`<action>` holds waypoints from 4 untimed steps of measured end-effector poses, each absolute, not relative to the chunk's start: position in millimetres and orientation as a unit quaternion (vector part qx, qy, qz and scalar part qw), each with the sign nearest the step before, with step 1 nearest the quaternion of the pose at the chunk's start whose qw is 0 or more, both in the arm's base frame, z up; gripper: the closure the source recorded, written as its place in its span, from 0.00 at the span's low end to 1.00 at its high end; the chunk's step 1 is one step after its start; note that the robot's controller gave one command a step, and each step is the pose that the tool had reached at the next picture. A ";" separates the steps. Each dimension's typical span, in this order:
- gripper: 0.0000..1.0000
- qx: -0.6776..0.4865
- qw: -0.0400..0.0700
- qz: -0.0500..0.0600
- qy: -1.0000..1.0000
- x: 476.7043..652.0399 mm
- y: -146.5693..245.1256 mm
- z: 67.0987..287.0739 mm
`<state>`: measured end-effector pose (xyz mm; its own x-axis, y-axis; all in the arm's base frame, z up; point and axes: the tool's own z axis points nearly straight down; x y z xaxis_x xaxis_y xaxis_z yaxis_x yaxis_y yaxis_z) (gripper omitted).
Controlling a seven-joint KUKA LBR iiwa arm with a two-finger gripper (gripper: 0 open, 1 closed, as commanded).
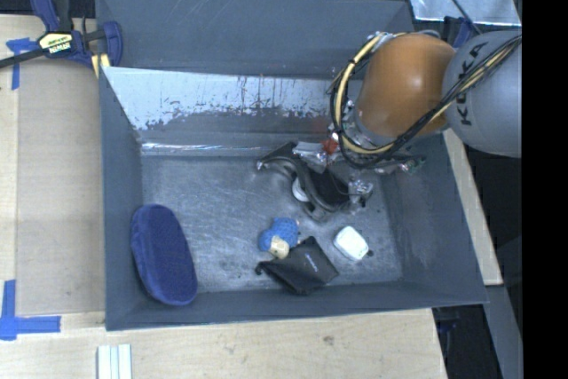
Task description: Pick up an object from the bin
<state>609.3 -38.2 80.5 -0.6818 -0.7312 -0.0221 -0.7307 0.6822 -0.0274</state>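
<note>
My gripper hangs low over the bin floor, right of the middle, under the arm's orange cover. Its dark body is just above a small white block and up and right of a small blue thing with a tan end. A flat black pouch lies in front of those two, near the bin's front wall. A silvery curved metal piece juts out to the left of the gripper. I cannot tell whether it is loose or part of the gripper.
A long, dark blue oval case lies in the front left corner, well away from the gripper. The arm reaches in over the right wall.
</note>
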 end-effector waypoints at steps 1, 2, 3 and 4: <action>0.00 -0.292 0.015 -0.008 0.956 594.8 -33.4 80.7; 0.00 -0.267 0.016 -0.007 0.964 589.4 -33.1 80.5; 0.00 -0.489 0.019 -0.009 0.872 596.1 -17.0 81.3; 1.00 -0.489 0.017 -0.004 0.872 596.2 -12.1 85.7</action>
<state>596.2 -12.1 85.7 -0.5212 -0.8530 -0.0262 -0.8527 0.5218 -0.0242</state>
